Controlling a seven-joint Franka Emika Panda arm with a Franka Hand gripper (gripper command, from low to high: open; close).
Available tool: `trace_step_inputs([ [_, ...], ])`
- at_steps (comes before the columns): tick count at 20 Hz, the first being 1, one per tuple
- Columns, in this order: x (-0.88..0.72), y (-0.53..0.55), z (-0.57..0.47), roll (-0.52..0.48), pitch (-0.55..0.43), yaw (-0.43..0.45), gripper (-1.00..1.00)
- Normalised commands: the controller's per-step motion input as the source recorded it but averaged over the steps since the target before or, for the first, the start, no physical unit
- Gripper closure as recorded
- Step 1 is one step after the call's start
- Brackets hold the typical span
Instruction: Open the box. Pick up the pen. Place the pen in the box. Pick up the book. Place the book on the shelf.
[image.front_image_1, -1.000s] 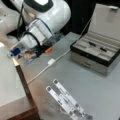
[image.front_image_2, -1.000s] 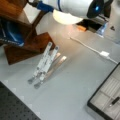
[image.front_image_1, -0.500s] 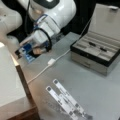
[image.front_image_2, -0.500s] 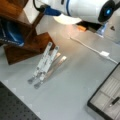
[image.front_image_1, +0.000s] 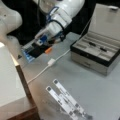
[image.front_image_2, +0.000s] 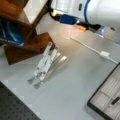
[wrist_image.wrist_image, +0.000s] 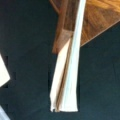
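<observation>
While the box (image.front_image_1: 97, 53) stands open on the grey surface (image.front_image_1: 82, 85) with the pen (image.front_image_1: 103, 49) inside | pincer (image.front_image_1: 37, 48) near the shelf (image.front_image_1: 11, 82), aperture cannot be told | book (wrist_image.wrist_image: 67, 75) edge-on in wrist view beside brown shelf wood | since earlier frame: arm lower, nearer shelf; metal strips (image.front_image_2: 46, 63) unmoved.

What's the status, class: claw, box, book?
Claw by the shelf. Box open, pen inside. Book edge-on before the wrist camera. White cable lies below.
</observation>
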Motion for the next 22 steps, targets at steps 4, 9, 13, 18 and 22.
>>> trace_step_inputs([
  [4,0.37,0.38,-0.11,0.207,-0.060,-0.502,-1.00],
  [9,0.33,0.34,-0.11,0.345,-0.121,-0.616,-1.00],
  [13,0.30,0.25,-0.08,0.359,-0.071,-0.540,-1.00],
  [18,0.28,0.16,-0.01,0.480,-0.102,-0.418,-1.00],
  [22,0.26,0.15,0.00,0.530,-0.105,-0.298,-1.00],
])
